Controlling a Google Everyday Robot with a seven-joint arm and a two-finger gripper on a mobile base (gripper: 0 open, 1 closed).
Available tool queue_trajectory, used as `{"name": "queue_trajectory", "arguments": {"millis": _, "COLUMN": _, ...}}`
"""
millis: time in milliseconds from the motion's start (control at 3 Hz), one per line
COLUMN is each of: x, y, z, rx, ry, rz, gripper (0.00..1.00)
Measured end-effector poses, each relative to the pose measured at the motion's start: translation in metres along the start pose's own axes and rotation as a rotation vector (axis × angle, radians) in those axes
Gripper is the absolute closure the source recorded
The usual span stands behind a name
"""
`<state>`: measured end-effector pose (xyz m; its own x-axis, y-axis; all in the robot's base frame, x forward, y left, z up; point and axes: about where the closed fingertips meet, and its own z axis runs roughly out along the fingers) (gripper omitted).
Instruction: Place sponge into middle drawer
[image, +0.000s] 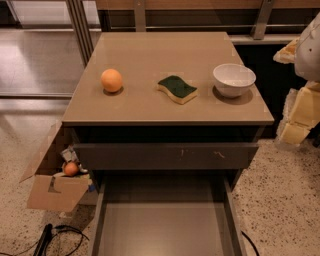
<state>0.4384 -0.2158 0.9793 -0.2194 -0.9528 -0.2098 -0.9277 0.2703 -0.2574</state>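
Note:
The sponge (176, 88), dark green face up on a pale yellow body, lies on the cabinet top (165, 55), between an orange fruit (111, 80) and a white bowl (233, 79). The middle drawer (162, 225) is pulled out toward the bottom of the view and shows a plain grey-brown floor with nothing on it. My gripper (300, 112), pale yellow and white, hangs at the right edge of the view, beside the cabinet's right side. It is well to the right of the sponge and holds nothing that I can see.
A drawer with a dark scratched front panel (165, 156) sits just above the open drawer. An open cardboard box (55, 187) holding an orange object stands on the speckled floor to the left. Black cables (60, 237) lie at the bottom left. A railing runs behind the cabinet.

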Motion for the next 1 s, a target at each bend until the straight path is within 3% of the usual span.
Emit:
{"name": "queue_trajectory", "arguments": {"millis": 333, "x": 0.000, "y": 0.000, "z": 0.000, "rx": 0.000, "ry": 0.000, "rz": 0.000, "gripper": 0.00}}
{"name": "queue_trajectory", "arguments": {"millis": 667, "x": -0.009, "y": -0.010, "z": 0.001, "rx": 0.002, "ry": -0.045, "rz": -0.012, "gripper": 0.00}}
{"name": "queue_trajectory", "arguments": {"millis": 1000, "x": -0.045, "y": -0.034, "z": 0.008, "rx": 0.012, "ry": -0.113, "rz": -0.094, "gripper": 0.00}}
